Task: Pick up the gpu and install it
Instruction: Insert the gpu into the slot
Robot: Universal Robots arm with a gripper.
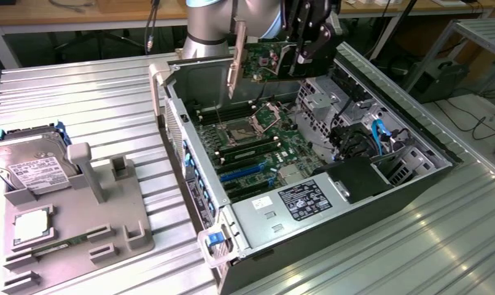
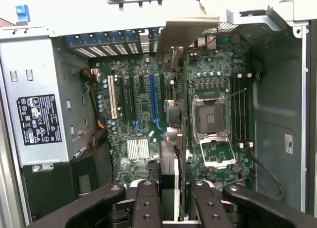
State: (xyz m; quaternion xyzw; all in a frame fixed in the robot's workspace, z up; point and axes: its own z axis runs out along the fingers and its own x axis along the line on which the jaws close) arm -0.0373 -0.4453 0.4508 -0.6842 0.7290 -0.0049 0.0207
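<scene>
Exterior view first: I see the gripper [image 1: 306, 56] clamped on the gpu [image 1: 268, 61], which hangs in the air over the far end of the open case [image 1: 175, 117], clear of everything below. The card stands on edge, its silver bracket [image 1: 236, 61] pointing down on the exterior view's left.

Inside the case lies the motherboard [image 1: 256, 150] with an open socket [image 1: 272, 114], blue slots [image 1: 243, 172] and a boxy power supply [image 1: 301, 203] with a black label at the near end. Blue cables [image 1: 379, 138] loop near the black wall on the exterior view's right, well apart from the card.

From the wrist camera I look straight down the gpu [image 2: 170, 161], edge-on between the two fingers [image 2: 146, 205], with the gripper [image 2: 173, 200] closed on it. Its bracket [image 2: 190, 32] hides part of the case's rear wall (so I cannot tell which opening it lines up with). The long blue slot [image 2: 153, 101] runs just beside the card's line; the socket [image 2: 210, 121] sits on its other side.

Outside the case, a grey tray [image 1: 108, 209] holds a hard drive [image 1: 26, 163], a processor [image 1: 33, 224] and a memory stick [image 1: 55, 247].
</scene>
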